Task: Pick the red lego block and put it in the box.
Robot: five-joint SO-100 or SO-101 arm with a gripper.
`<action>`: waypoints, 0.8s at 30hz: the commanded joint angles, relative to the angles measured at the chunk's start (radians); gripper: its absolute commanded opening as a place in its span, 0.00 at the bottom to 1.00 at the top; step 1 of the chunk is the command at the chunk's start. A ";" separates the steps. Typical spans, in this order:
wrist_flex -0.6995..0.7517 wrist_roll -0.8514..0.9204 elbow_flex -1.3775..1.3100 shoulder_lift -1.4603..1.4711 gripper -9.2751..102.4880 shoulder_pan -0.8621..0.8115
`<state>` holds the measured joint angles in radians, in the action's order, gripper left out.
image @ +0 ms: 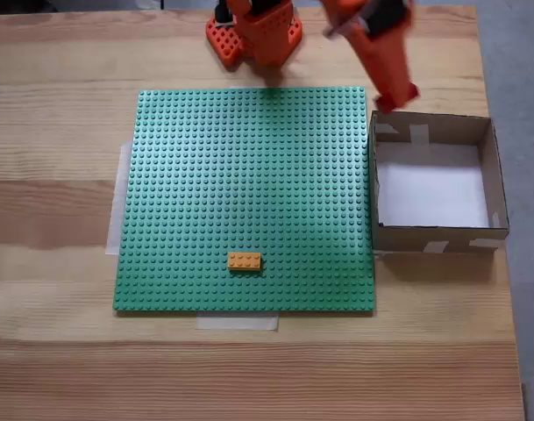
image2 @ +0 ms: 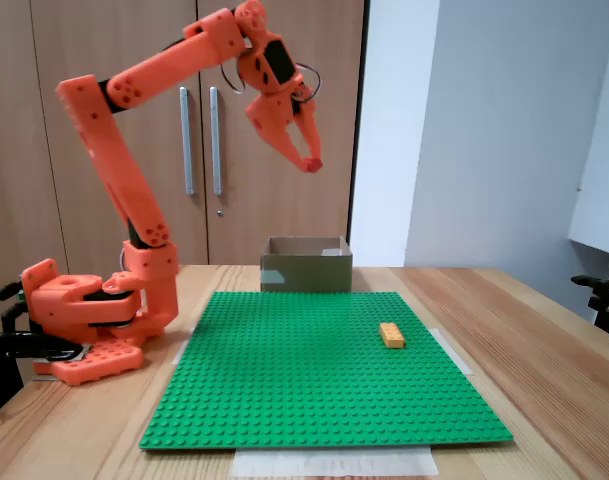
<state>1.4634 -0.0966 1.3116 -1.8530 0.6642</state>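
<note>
The orange arm is raised high, and its gripper (image: pixel 396 95) (image2: pixel 309 160) hangs in the air over the box's far left corner as a fixed view from above shows it. The fingers are closed on a small red piece at their tips, the red lego block (image: pixel 409 91) (image2: pixel 312 164), mostly hidden by the fingers. The box (image: pixel 433 237) (image2: pixel 304 272) is brown cardboard with low walls and pale tape patches. It stands right of the green baseplate, and its white floor is bare.
A green studded baseplate (image: pixel 249 175) (image2: pixel 304 390) is taped to the wooden table. A yellow-orange brick (image: pixel 244 260) (image2: pixel 391 334) sits on it near the front edge. The arm's base (image: pixel 253 35) (image2: pixel 84 320) stands behind the baseplate. Wooden cabinet doors stand behind the table.
</note>
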 commanded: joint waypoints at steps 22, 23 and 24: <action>0.067 -0.124 -0.314 0.594 0.08 0.147; 0.061 -0.132 -0.319 0.612 0.08 0.144; 0.029 -0.143 -0.322 0.663 0.08 0.138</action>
<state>1.5324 -0.2240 1.0385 -1.2333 0.8038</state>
